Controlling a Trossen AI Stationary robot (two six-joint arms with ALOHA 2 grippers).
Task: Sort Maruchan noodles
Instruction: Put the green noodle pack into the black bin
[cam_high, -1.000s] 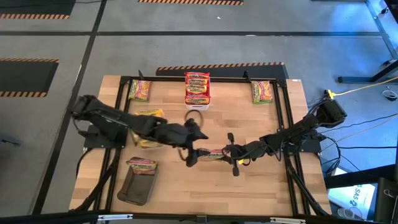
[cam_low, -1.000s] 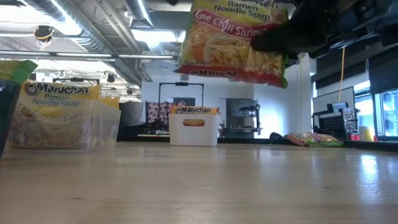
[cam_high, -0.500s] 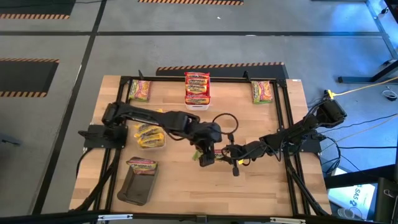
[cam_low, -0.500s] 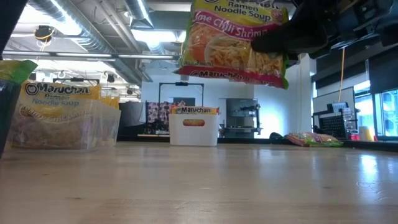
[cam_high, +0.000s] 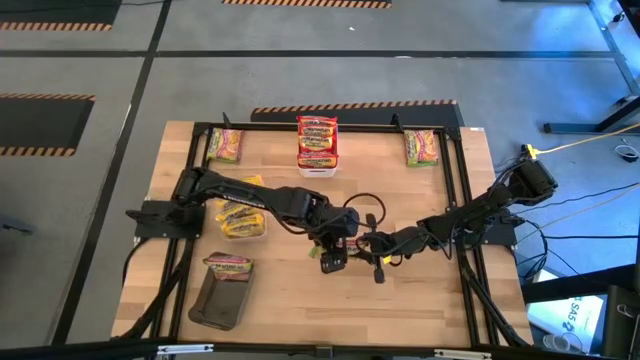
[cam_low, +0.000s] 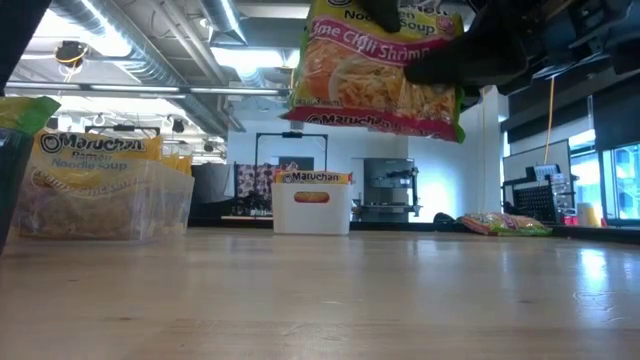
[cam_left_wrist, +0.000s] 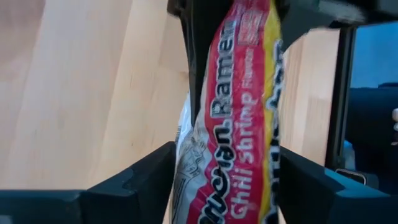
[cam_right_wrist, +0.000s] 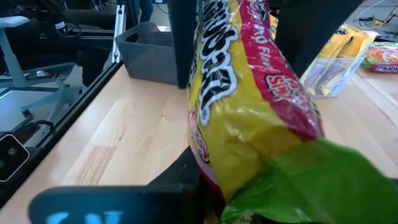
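1. High view: left gripper (cam_high: 334, 252) and right gripper (cam_high: 366, 246) meet near mid-table (cam_high: 400, 300), w/ the lime chili shrimp packet (cam_high: 345, 247) between them, mostly hidden by both. Can't tell finger gap from up here. Clear bin (cam_high: 240, 215) of yellow packets (cam_high: 236, 208) sits under the left arm; white bin (cam_high: 318, 160) at far edge centre carries red-band packets (cam_high: 317, 140). Loose pink/green packets at far left corner (cam_high: 225, 144) and far right corner (cam_high: 422, 147). Dark tray (cam_high: 220, 297) near front left, w/ one packet (cam_high: 227, 263) at its far end.

2. Low view: lime chili shrimp packet (cam_low: 375, 68) hangs well above the tabletop, dark gripper parts over its upper right; which arm's, can't tell. Clear bin (cam_low: 100, 195) at left, white bin (cam_low: 312, 208) far back, a loose packet (cam_low: 505, 223) at right.

3. Left wrist view: packet (cam_left_wrist: 239, 118) runs edge-on between this arm's fingers (cam_left_wrist: 134, 183); fingers stand apart either side of it, near but contact unclear. At the packet's far end the other gripper's dark parts close on it.

4. Right wrist view: packet (cam_right_wrist: 249, 93) fills the view, clamped at its green end by the right gripper's fingers (cam_right_wrist: 186, 180), narrow gap. Dark tray (cam_right_wrist: 146, 53) and clear bin (cam_right_wrist: 339, 59) beyond.
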